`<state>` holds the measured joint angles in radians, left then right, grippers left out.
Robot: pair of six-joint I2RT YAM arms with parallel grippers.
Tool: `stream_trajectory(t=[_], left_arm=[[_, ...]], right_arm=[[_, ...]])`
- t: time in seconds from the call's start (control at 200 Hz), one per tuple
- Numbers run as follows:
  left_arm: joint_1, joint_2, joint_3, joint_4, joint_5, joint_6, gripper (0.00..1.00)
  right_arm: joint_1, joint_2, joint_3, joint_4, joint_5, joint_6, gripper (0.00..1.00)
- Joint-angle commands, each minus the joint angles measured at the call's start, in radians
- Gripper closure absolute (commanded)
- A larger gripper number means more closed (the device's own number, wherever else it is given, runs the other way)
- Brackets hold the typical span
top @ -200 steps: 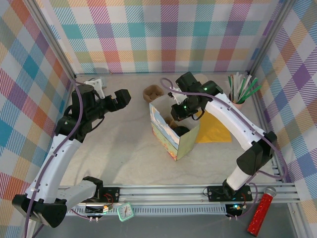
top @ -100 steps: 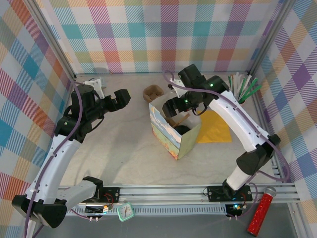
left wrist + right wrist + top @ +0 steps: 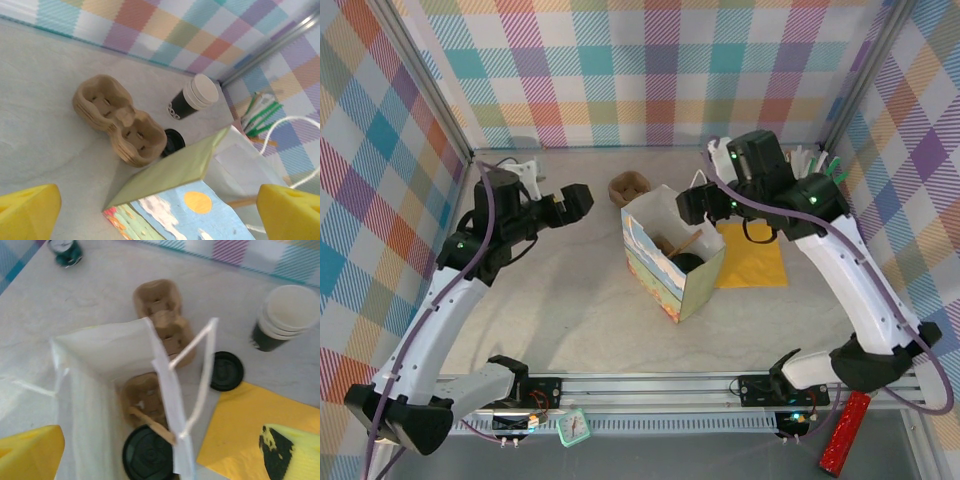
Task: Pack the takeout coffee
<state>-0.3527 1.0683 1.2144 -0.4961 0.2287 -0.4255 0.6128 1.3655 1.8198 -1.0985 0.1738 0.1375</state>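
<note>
Two changes in the top view: the right pincer (image 3: 712, 208) is now up out of the paper bag (image 3: 660, 275), vs. a sec ago when it was down inside. Its jaws have also gone from narrow to wide, holding nothing. The takeout coffee (image 3: 688, 263) sits in the bag, mid-counter (image 3: 560, 300), so the drop-off looks done; prob. more packing is left. The left pincer (image 3: 578, 203) hangs wide & empty toward the far-left corner, well apart from the bag.

Left wrist: a pulp carrier (image 3: 120, 120), loose lid (image 3: 172, 142) & lidless cup stack (image 3: 195, 95) crowd the bag's far side. Bare counter lies to the left.

Right wrist: fingertips (image 3: 30, 452) are spread wide above the bag mouth, w/ the coffee below beside a second carrier (image 3: 145, 400). Can't tell if it's seated in it. The handle (image 3: 192, 375) stands close, a snag risk. Straight up looks free, as does the yellow napkin (image 3: 250, 430) side.
</note>
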Motion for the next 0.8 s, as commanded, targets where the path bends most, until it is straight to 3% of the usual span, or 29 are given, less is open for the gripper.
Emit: stream_trajectory(t=[0.0, 0.285, 0.455, 0.645, 0.795], left_arm=[[-0.048, 0.025, 0.054, 0.001, 0.032, 0.029, 0.00], [-0.098, 0.043, 0.076, -0.010, 0.000, 0.044, 0.00], [-0.109, 0.045, 0.080, -0.021, -0.009, 0.051, 0.00], [-0.112, 0.040, 0.075, -0.035, -0.030, 0.059, 0.00], [-0.112, 0.046, 0.075, -0.036, -0.031, 0.065, 0.00]], right_arm=[[-0.085, -0.027, -0.054, 0.029, 0.115, 0.065, 0.01], [-0.417, -0.144, -0.285, 0.111, 0.017, 0.143, 0.01], [-0.588, -0.137, -0.406, 0.148, -0.108, 0.188, 0.05], [-0.715, -0.115, -0.513, 0.213, -0.214, 0.225, 0.09], [-0.731, -0.080, -0.560, 0.246, -0.291, 0.223, 0.16]])
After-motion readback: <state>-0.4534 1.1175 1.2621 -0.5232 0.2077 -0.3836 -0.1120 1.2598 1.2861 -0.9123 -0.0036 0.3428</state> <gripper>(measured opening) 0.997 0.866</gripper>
